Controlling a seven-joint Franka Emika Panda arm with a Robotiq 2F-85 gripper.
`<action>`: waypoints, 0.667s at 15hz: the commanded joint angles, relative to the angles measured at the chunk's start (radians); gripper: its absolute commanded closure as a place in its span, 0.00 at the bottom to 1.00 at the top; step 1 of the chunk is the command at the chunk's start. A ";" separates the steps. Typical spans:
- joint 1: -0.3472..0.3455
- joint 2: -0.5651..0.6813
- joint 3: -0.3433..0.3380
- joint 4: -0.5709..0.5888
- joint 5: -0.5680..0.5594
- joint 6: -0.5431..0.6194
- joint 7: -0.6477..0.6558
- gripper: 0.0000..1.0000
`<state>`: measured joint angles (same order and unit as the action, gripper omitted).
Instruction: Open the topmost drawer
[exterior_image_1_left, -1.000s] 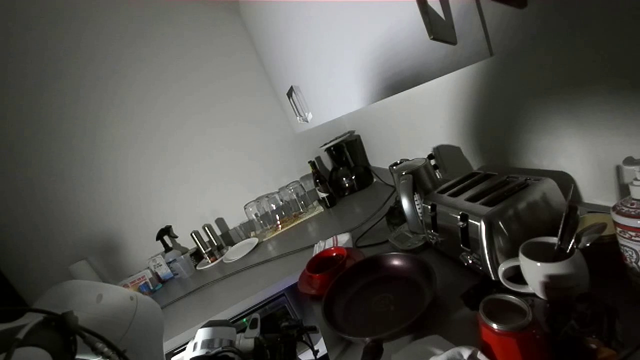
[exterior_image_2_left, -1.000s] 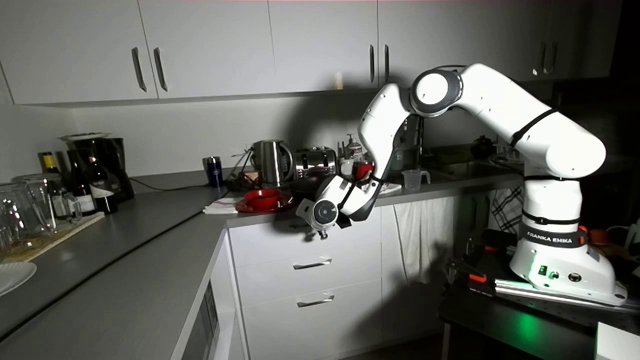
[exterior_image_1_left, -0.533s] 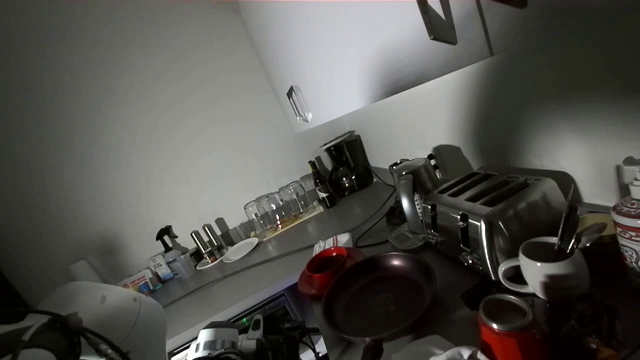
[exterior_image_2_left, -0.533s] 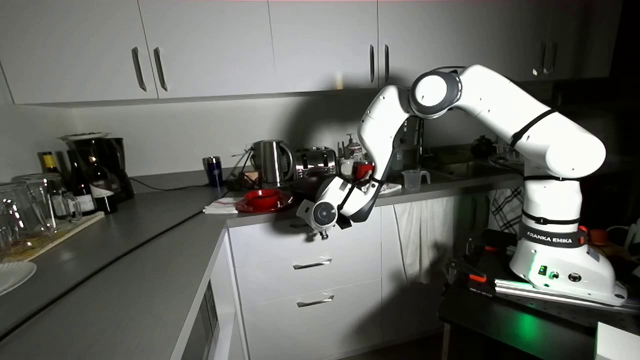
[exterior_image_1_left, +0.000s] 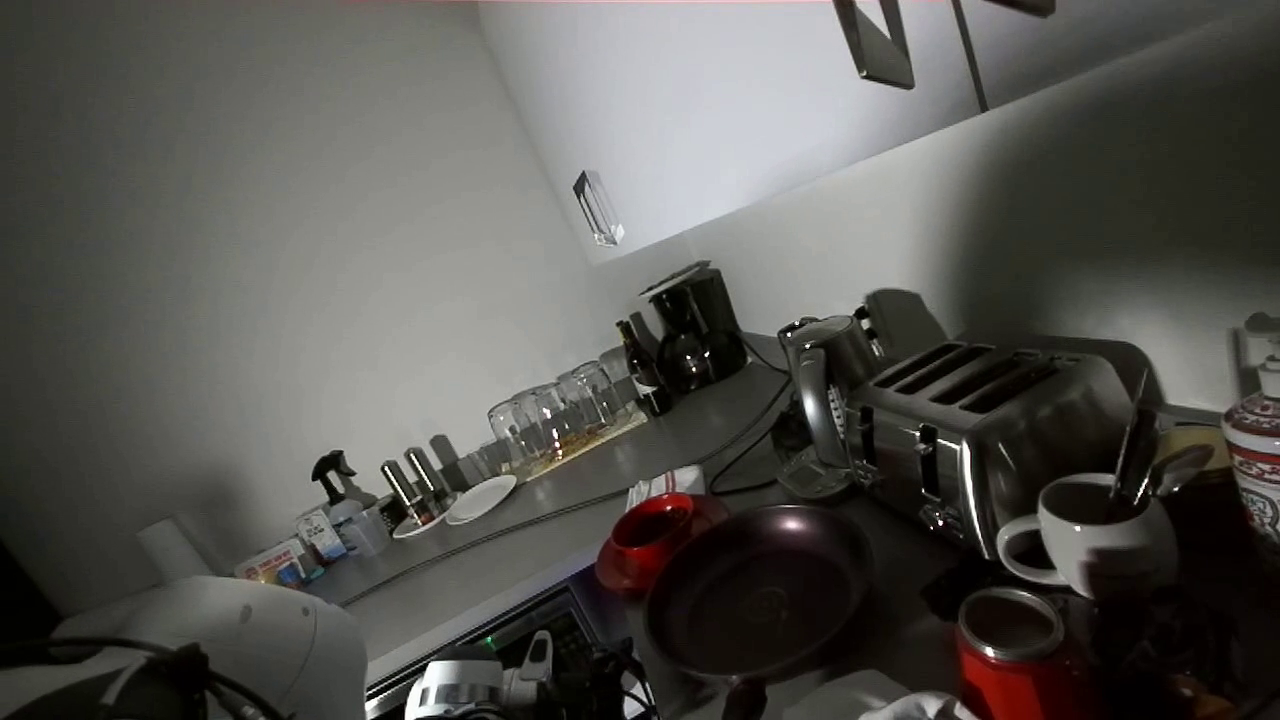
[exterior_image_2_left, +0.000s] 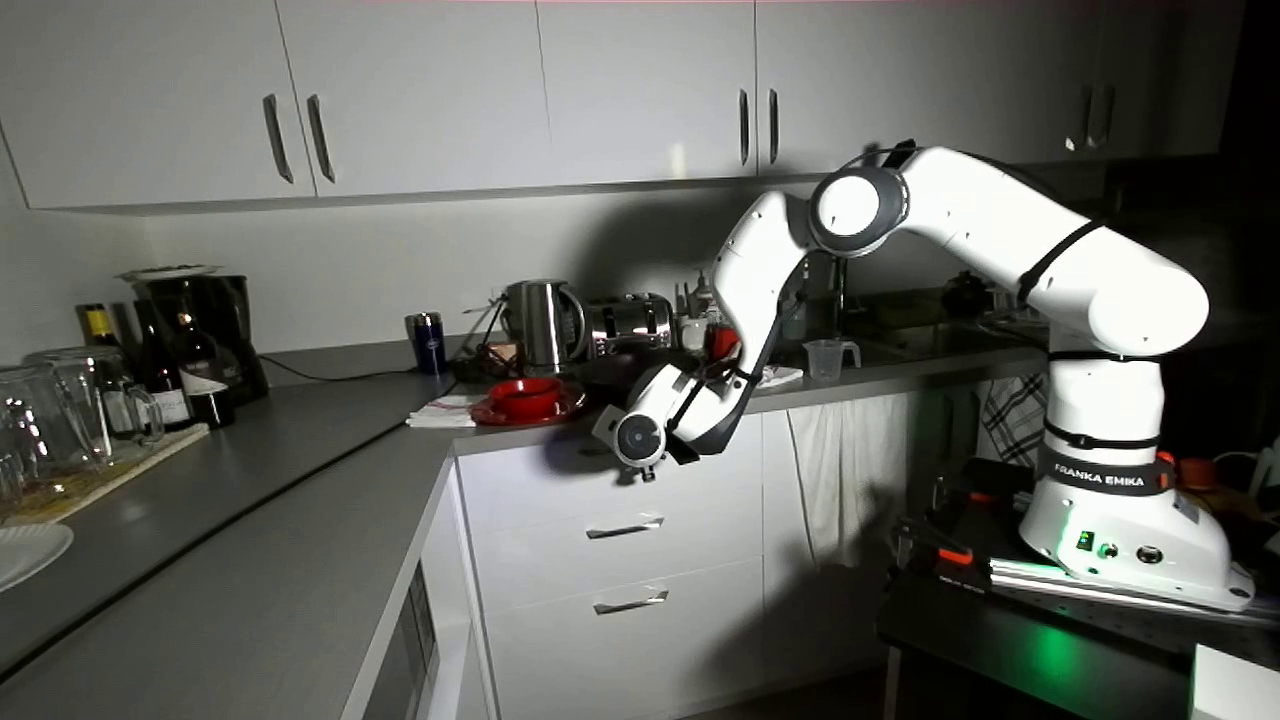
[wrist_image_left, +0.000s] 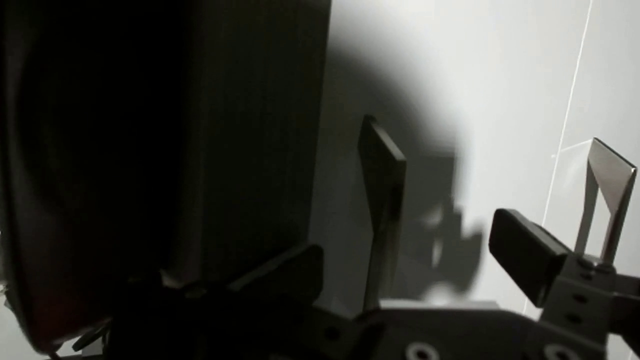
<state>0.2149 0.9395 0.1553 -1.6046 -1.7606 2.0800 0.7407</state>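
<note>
Evidently the topmost drawer (exterior_image_2_left: 515, 490) is closed, its pale front just beneath the counter (exterior_image_2_left: 270, 590). In the wrist view its handle (wrist_image_left: 382, 172) shows between the widely spread fingers (wrist_image_left: 525, 255) of the hand (wrist_image_left: 407, 240), with a gap to either side; whether they reach around it, I cannot tell. The next handle (exterior_image_2_left: 625, 528) lies lower.

On the counter above, a red bowl (exterior_image_2_left: 528, 398) stands on a red plate (exterior_image_2_left: 490, 411) beside a folded cloth (exterior_image_2_left: 443, 413), with a kettle (exterior_image_2_left: 540, 320) and toaster (exterior_image_2_left: 630, 325) behind. A frying pan (exterior_image_1_left: 760, 590) sits beside the bowl, and pale wall cabinets (exterior_image_2_left: 420, 100) hang overhead.
</note>
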 joint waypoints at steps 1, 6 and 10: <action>-0.006 0.060 -0.007 0.078 0.040 -0.014 -0.024 0.00; 0.001 0.077 -0.010 0.085 0.047 -0.028 -0.024 0.25; 0.019 0.069 -0.009 0.053 0.037 -0.063 -0.011 0.48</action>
<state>0.2373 0.9753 0.1575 -1.5718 -1.7340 2.0157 0.7434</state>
